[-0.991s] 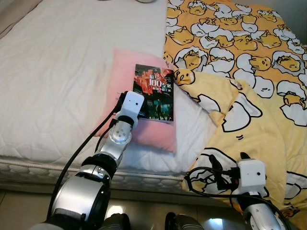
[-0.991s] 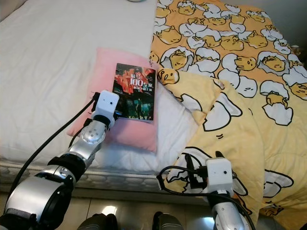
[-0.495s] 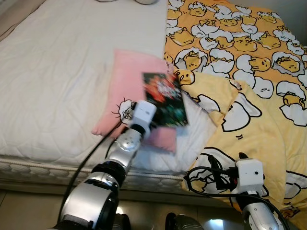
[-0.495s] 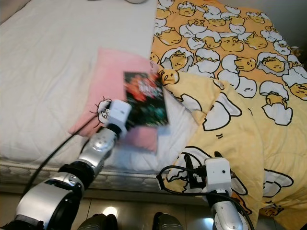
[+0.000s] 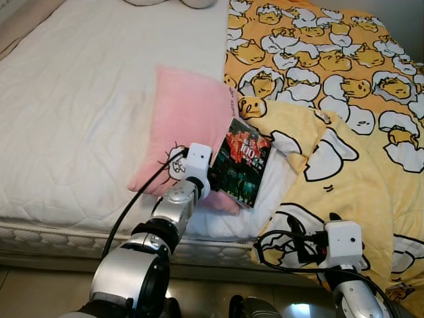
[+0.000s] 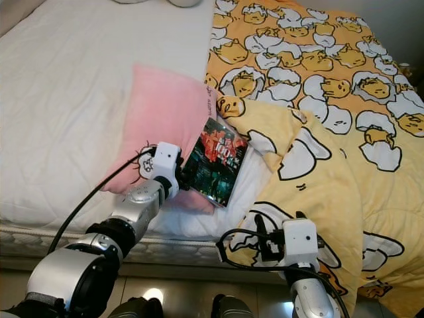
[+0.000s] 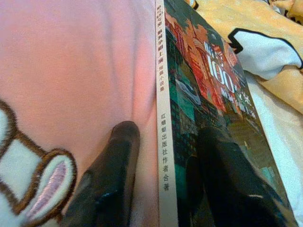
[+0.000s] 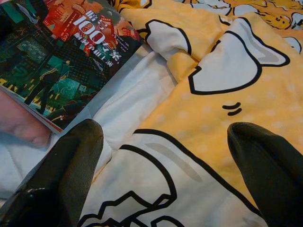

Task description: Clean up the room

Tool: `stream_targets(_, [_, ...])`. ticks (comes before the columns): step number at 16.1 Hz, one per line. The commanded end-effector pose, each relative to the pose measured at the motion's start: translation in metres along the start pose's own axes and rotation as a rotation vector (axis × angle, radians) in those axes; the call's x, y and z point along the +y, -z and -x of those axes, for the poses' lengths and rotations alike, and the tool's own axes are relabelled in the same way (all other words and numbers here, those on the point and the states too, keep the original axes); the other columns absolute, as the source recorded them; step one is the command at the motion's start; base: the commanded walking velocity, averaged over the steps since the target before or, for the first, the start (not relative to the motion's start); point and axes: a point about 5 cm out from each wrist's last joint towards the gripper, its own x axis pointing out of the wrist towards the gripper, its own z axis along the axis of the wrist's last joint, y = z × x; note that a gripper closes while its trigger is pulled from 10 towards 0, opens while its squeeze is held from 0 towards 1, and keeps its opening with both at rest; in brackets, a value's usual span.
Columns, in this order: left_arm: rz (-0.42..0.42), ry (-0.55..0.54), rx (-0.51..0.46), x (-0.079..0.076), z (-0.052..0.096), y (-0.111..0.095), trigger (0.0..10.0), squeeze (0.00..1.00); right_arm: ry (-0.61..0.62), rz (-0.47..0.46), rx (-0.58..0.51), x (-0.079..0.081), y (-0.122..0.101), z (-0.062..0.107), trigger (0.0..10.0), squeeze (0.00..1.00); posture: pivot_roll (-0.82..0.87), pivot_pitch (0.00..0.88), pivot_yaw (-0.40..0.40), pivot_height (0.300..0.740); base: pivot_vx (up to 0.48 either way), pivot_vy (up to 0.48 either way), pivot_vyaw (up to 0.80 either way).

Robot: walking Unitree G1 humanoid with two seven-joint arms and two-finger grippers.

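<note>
My left fingers point(image 7: 118, 175) are open astride the book's edge, one black finger over the pink cushion point(image 5: 185, 122), the other lying across the dark, colourful cover. The white spine with its printed characters runs straight out between them. My left gripper point(image 5: 213, 175) sits at the book's near edge, and the book juts out past my fingertips, tilted, its far edge hanging over the white sheet point(image 5: 79, 99) beside the cushion. My left arm reaches forward and up from the foot of the bed, elbow bent, the white wrist block resting just at the cushion's lower corner, by the little embroidered rabbit.

My right gripper point(image 8: 165, 175) hangs low near the bed's edge, its two fingers spread wide with nothing between them. Beyond them lies the yellow duvet point(image 6: 318, 99) with its egg cartoon print, crumpled into folds, and the book's cover shows well off to one side of those fingers. The right arm is bent close to my body, cables looped around the wrist.
</note>
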Motion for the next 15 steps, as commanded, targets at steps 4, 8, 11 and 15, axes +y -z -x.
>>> stream_targets(4, [0.093, 0.082, 0.048, -0.02, -0.001, 0.013, 0.0, 0.0, 0.024, 0.013, 0.024, -0.004, 0.005, 0.002, 10.0, 0.0, -0.14, 0.127, -0.043, 0.74, 0.0, 0.0, 0.0])
stream_targets(8, [0.147, 0.122, 0.021, -0.024, -0.002, 0.008, 0.0, 0.0, 0.025, 0.015, 0.024, -0.005, 0.005, 0.001, 10.0, 0.0, -0.14, 0.128, -0.044, 0.74, 0.0, 0.0, 0.0])
stream_targets(11, [0.38, 0.093, -0.149, -0.012, -0.007, -0.03, 0.0, 0.0, 0.032, 0.016, 0.019, -0.007, 0.005, -0.001, 10.0, 0.0, -0.14, 0.119, -0.04, 0.74, 0.0, 0.0, 0.0])
stream_targets(15, [0.426, 0.069, -0.406, 0.02, 0.0, -0.086, 0.0, 0.0, 0.049, 0.013, 0.009, -0.009, 0.004, -0.008, 10.0, 0.0, -0.12, 0.093, -0.027, 0.74, 0.0, 0.0, 0.0])
